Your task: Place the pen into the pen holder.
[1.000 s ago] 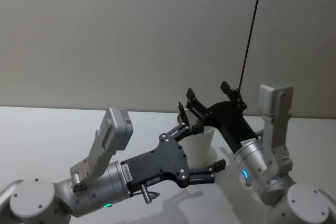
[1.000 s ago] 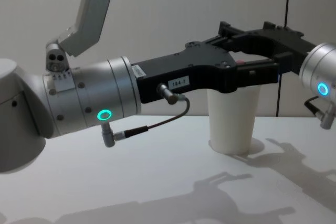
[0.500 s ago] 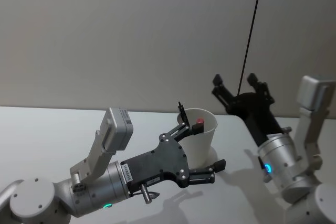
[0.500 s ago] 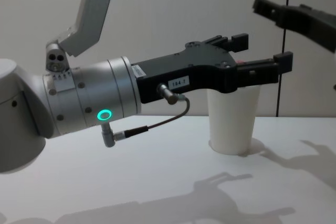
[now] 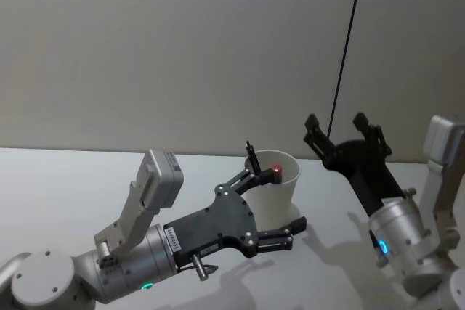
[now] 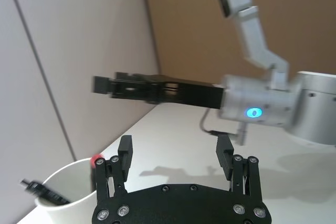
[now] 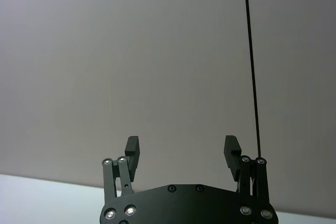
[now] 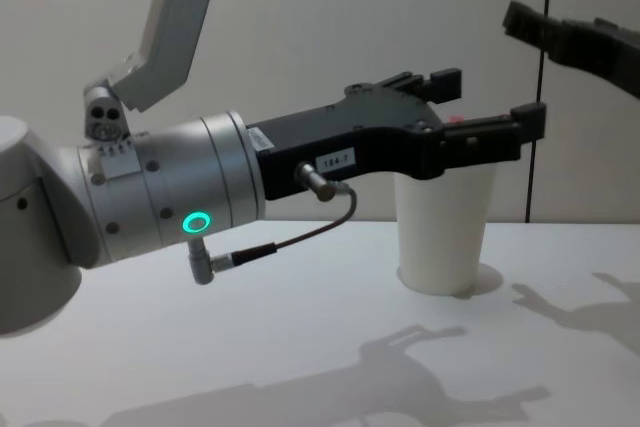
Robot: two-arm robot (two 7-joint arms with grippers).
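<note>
The pen holder [image 5: 280,195] is a white paper cup standing on the table. A pen with a red tip [image 5: 277,170] leans inside it at the rim, beside a black pen [image 5: 251,153]. My left gripper [image 5: 272,202] is open, with the cup outside its fingers, not between them. My right gripper [image 5: 336,123] is open and empty, raised above and to the right of the cup. The left wrist view has the cup [image 6: 68,182], the red tip [image 6: 96,160] and the right gripper [image 6: 131,85] farther off.
A white table [image 5: 73,179] meets a plain wall behind. A thin dark vertical line [image 5: 347,49] runs down the wall behind the right gripper. The right wrist view looks at the wall past its open gripper [image 7: 182,144].
My right gripper was over the cup a second ago and has drawn away up and to the right, empty. The red-tipped pen stays in the cup. The left arm barely shifted.
</note>
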